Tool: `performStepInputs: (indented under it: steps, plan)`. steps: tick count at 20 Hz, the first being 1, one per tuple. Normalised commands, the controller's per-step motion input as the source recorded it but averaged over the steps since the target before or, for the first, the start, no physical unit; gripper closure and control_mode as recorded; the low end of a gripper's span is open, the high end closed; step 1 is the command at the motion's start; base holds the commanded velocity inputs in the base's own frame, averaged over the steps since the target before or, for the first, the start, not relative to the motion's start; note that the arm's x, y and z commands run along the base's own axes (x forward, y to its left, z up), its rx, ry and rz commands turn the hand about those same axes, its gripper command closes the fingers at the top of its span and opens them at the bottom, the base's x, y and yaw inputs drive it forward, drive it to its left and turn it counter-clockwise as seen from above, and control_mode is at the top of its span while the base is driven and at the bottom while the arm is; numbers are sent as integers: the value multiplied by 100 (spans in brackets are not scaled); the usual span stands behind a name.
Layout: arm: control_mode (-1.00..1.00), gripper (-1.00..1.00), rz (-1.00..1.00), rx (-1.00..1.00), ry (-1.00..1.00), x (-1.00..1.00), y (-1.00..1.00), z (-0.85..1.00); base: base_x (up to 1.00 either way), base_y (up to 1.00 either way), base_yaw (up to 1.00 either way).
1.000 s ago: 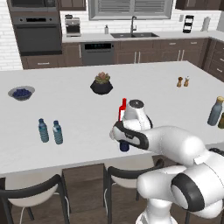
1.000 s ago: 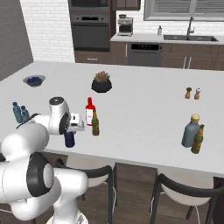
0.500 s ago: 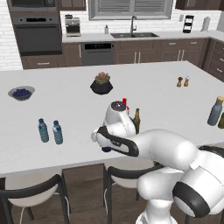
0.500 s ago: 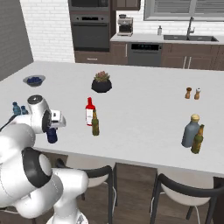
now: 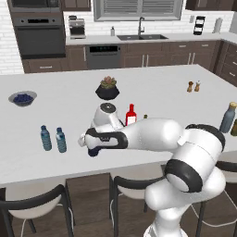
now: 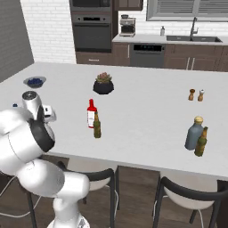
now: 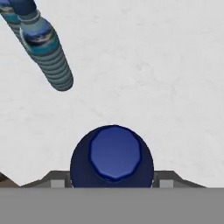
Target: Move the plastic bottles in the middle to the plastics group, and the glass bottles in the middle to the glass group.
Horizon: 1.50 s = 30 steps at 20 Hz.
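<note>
My gripper (image 5: 94,144) is shut on the stubby dark navy plastic bottle (image 5: 94,151), low at the island's near left. From above, its blue cap (image 7: 113,153) sits between my fingertips (image 7: 165,181). The two pale blue water bottles (image 5: 46,138) (image 5: 61,140) stand just to its left; one water bottle (image 7: 49,54) lies toward the hand view's upper left. The red flask bottle (image 6: 91,114) and the slim brown bottle (image 6: 97,125) stand together mid-counter. At the right end, the tall grey-blue bottle (image 6: 194,133) stands beside the olive-brown bottle (image 6: 201,141).
A potted plant (image 5: 108,88) sits at the counter's middle back, a bowl of blueberries (image 5: 22,98) at far left, and salt and pepper shakers (image 6: 196,95) toward the right. Stools (image 6: 93,178) stand under the near edge.
The arm has swung left along the counter, carrying the navy bottle away from the red and brown bottles to a spot beside the water bottles.
</note>
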Motion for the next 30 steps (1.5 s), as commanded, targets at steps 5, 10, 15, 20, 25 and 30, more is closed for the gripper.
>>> performStepInputs:
  steps: [5, 10, 15, 20, 25, 30]
  plan:
    - [-100, 100, 18, 7, 0, 55, 49, -2, 0, 0, 0]
    - [-100, 100, 16, 3, 2, 21, 31, -2, 0, 0, 0]
    - [-100, 100, 8, 0, 2, 0, 13, -4, 0, 0, 0]
    - [-100, 100, 3, -3, 6, 4, 10, -10, 0, 0, 0]
    - [-100, 100, 2, -1, 8, 11, 16, -19, 0, 0, 0]
    - [-100, 100, 0, 0, 2, 17, 8, -2, 0, 0, 0]
